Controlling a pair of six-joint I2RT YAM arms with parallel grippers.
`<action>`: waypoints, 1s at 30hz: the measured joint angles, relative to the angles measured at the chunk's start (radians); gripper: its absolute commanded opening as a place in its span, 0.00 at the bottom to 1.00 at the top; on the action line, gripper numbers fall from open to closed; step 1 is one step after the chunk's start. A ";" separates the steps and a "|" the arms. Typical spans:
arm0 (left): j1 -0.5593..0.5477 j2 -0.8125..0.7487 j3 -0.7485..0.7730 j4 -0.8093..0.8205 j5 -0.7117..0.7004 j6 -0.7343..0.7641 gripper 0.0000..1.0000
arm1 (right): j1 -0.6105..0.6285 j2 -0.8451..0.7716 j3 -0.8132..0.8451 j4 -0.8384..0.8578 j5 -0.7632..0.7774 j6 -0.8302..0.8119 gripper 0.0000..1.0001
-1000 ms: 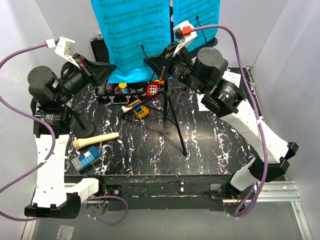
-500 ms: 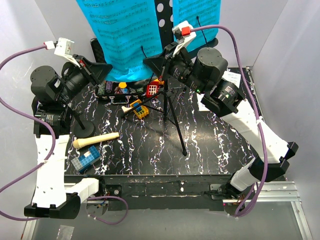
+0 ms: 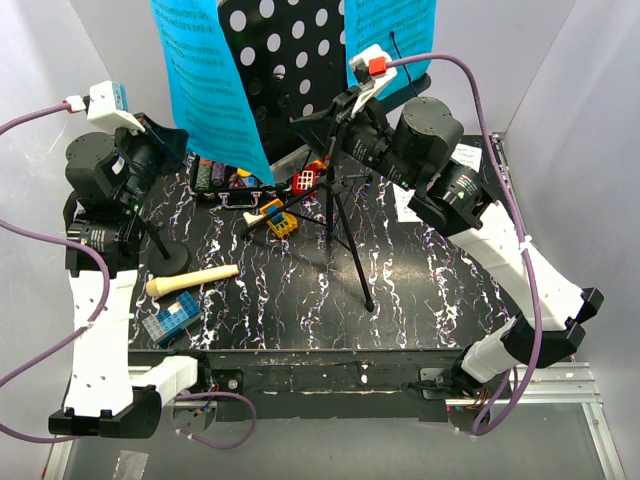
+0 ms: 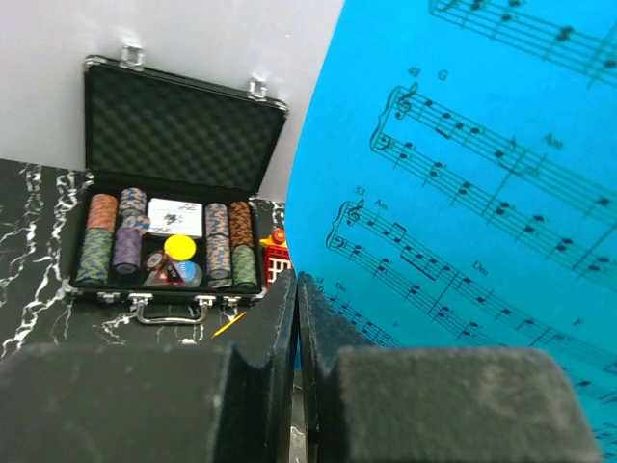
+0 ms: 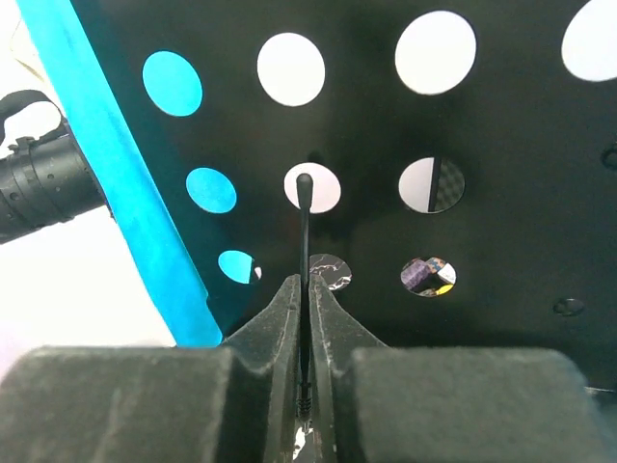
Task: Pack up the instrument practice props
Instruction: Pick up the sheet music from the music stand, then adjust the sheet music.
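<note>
The left end effector (image 4: 297,289) is pinched shut on the edge of a blue sheet-music page (image 4: 463,193), angling it off the music stand (image 3: 280,60), probably to free it for packing. The right end effector (image 5: 305,289) is clamped on the stand's wire page retainer (image 5: 305,217), likely holding it away so the page can come free.

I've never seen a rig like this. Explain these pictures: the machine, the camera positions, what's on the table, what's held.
Two robot arms with two-finger grippers stand at a black table. One picture looks down from above; the others come from cameras on each wrist. The left gripper is shut on a blue sheet-music page; the right gripper pinches a thin black wire on the music stand. A cream microphone, mic stand, toy blocks and open poker-chip case sit on the table.
</note>
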 measured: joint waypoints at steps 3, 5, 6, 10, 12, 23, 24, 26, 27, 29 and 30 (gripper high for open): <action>0.000 0.000 -0.001 -0.011 -0.042 0.000 0.00 | 0.000 -0.002 -0.005 -0.011 -0.011 -0.002 0.38; 0.000 -0.001 -0.002 -0.016 -0.062 0.000 0.00 | 0.000 -0.005 -0.007 -0.030 -0.022 -0.004 0.54; 0.000 -0.001 -0.003 -0.020 -0.076 0.001 0.00 | 0.000 -0.006 -0.008 -0.036 -0.026 -0.004 0.60; 0.000 -0.005 -0.025 -0.028 -0.130 0.003 0.00 | 0.001 -0.022 -0.030 -0.045 -0.038 -0.005 0.72; 0.000 -0.006 -0.043 -0.038 -0.163 0.002 0.00 | 0.001 -0.037 -0.053 -0.047 -0.040 -0.006 0.74; 0.000 -0.054 -0.196 -0.103 -0.309 0.003 0.00 | 0.001 -0.108 -0.159 -0.047 -0.040 -0.006 0.77; 0.000 -0.064 -0.212 -0.101 -0.306 0.003 0.00 | 0.001 -0.122 -0.179 -0.046 -0.040 -0.006 0.77; 0.000 -0.091 -0.256 -0.102 -0.282 0.003 0.00 | 0.001 -0.165 -0.234 -0.048 -0.037 -0.006 0.77; 0.000 -0.105 -0.280 -0.100 -0.266 0.002 0.00 | 0.001 -0.190 -0.265 -0.046 -0.035 -0.006 0.77; 0.000 -0.134 -0.338 -0.101 -0.224 -0.007 0.00 | 0.001 -0.246 -0.333 -0.047 -0.019 -0.006 0.77; 0.000 -0.148 -0.369 -0.101 -0.198 -0.015 0.00 | 0.001 -0.279 -0.375 -0.044 -0.010 -0.007 0.77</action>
